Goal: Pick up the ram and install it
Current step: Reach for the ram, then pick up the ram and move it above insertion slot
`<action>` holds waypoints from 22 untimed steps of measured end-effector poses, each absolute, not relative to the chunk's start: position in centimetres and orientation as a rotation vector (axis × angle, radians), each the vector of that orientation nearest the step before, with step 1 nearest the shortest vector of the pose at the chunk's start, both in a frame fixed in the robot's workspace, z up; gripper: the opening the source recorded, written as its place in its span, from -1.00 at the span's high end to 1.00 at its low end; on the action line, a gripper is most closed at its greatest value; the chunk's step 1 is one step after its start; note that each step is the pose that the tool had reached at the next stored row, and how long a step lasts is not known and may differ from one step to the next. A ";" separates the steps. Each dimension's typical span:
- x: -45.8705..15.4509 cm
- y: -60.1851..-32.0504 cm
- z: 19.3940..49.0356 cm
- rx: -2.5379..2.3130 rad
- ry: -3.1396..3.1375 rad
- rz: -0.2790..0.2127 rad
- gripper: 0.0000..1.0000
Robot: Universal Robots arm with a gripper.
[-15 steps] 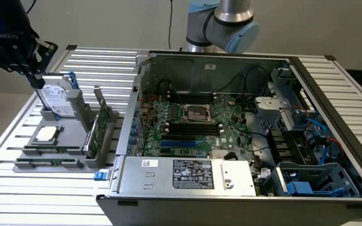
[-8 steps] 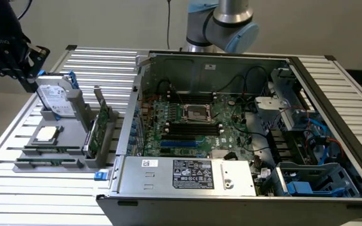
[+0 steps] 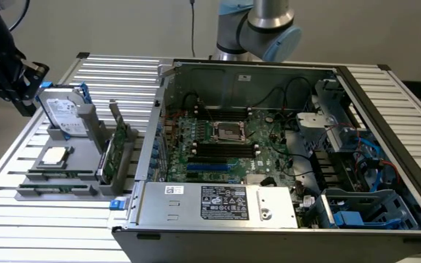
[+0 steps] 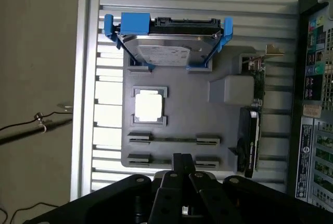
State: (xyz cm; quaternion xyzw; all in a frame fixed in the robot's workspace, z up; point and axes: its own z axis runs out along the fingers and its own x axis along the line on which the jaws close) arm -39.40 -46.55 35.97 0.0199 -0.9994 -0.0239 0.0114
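Observation:
Two ram sticks, thin and green, lie edge-up in the slots of a grey holder on the slatted table: one just behind the other. From the wrist view they appear as thin lines, the first ram in full and the second partly behind my fingers. My black gripper is shut with nothing in it and hangs high above the holder's ram end. In the exterior view the gripper is at the far left, above and in front of the hard drive.
The holder also carries a silver hard drive with blue rails, a CPU and an upright green expansion card. On the exterior view's right stands the open computer case, its motherboard showing black memory slots.

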 end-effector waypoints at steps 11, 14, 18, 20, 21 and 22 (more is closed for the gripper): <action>-39.6 -47.0 36.0 0.064 -3.117 -0.075 0.79; -39.6 -47.0 36.0 0.064 -3.117 -0.075 0.79; -39.6 -47.0 35.9 0.064 -3.117 -0.075 0.79; -39.6 -47.1 35.9 0.092 -3.118 -0.077 0.79; -39.6 -47.1 35.8 0.119 -3.118 -0.078 0.79; -39.6 -47.1 35.7 0.147 -3.116 -0.078 0.79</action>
